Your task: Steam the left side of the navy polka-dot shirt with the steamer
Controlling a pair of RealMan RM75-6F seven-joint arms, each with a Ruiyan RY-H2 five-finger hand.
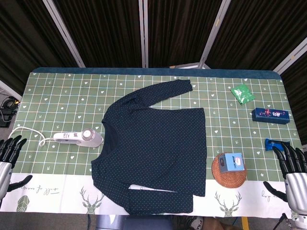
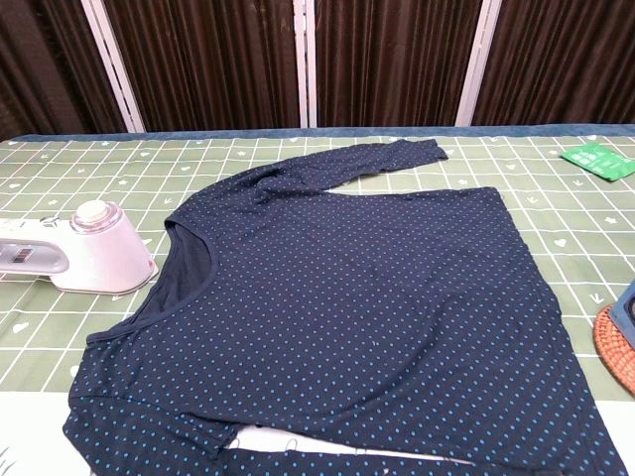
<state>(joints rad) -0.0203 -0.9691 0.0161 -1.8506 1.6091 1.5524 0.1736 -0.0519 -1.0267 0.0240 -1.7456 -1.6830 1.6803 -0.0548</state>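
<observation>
The shirt lies flat in the middle of the worktop. It is dark blue with small light dots. Its neck hole points to the left in the head view. One sleeve reaches up and to the right toward the far edge. The other sleeve is folded along the near edge of the worktop.

The steamer lies on its side just left of the shirt's neck. It is white, and its round head points at the shirt. It is near the shirt, but I cannot tell if they touch. A white cord curls away from it to the left. In the chest view the steamer shows big at the left edge, next to the collar.

The left hand is at the near left edge of the worktop. Its dark fingers are spread apart and hold nothing. It is well apart from the steamer.

The right hand is at the near right edge. Its fingers are spread too and hold nothing.

To the right of the shirt is a round woven mat with a small blue box on it. Further right are a green packet, a long blue box and a small blue thing beside the right hand.
</observation>
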